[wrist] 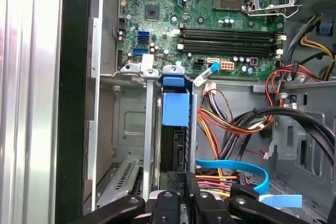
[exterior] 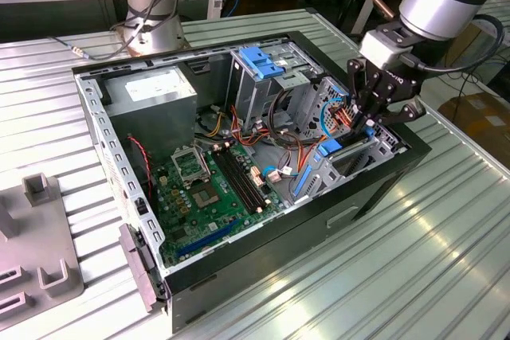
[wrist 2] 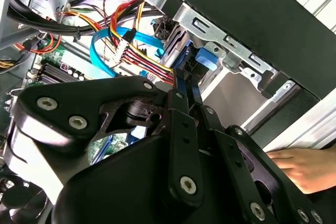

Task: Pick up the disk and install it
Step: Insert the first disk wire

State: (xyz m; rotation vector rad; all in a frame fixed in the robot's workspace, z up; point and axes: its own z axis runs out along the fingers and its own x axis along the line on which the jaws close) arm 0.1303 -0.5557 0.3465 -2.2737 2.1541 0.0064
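The disk (wrist: 175, 109) stands on edge in the drive bay at the front corner of the open computer case (exterior: 382, 173), its blue carrier rail (exterior: 328, 149) showing between the metal bay walls. My gripper (exterior: 366, 121) reaches down into that bay from above. In both wrist views its black fingers (wrist: 187, 182) lie close together, shut on the disk's near end. In the second wrist view the fingertips (wrist 2: 185, 85) meet the blue carrier (wrist 2: 203, 59) next to the bay's slotted metal wall. The disk's label is hidden.
Red, yellow and blue cables (wrist: 236, 129) crowd beside the bay. The green motherboard (exterior: 207, 189), a power supply (exterior: 151, 93) and a tall cage with a blue latch (exterior: 259, 61) fill the case. A person's hand (wrist 2: 299, 166) rests outside it. A grey fixture (exterior: 36, 260) sits at the exterior view's left.
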